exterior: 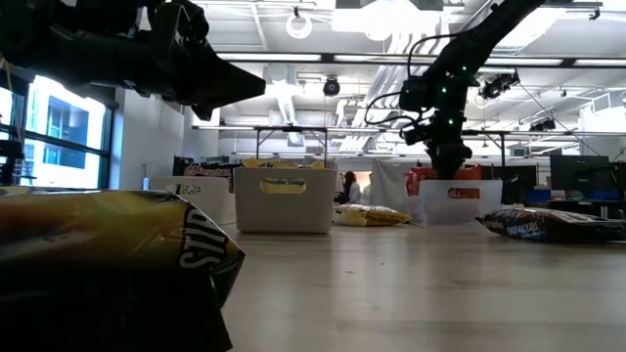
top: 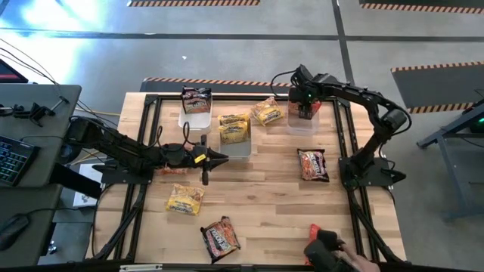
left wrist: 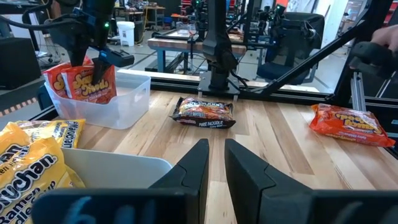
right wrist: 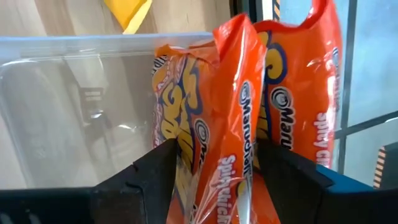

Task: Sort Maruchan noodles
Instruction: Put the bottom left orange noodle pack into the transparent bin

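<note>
The Maruchan noodles are spread out. My right gripper hangs over the right clear bin, opening around a red-orange packet; a second red-orange packet stands beside it. Yellow packets fill the middle bin, and a dark packet stands in the left bin. Flat on the table lie a yellow packet, a dark one, another yellow one and another dark one. My left gripper hovers shut just near of the middle bin, holding nothing. My right gripper has the red-orange packet loosely between its two fingers, which come from above and point down into the right bin. They are on the packet's upper part. The packet stands upright below them inside the bin; its lower end is hidden.
Three bins stand in a row at the far side. At the near edge a bare hand holding a dark tool is beside a red-orange packet. Black frame rails border the tabletop. Bare wood lies in the middle of the table.
</note>
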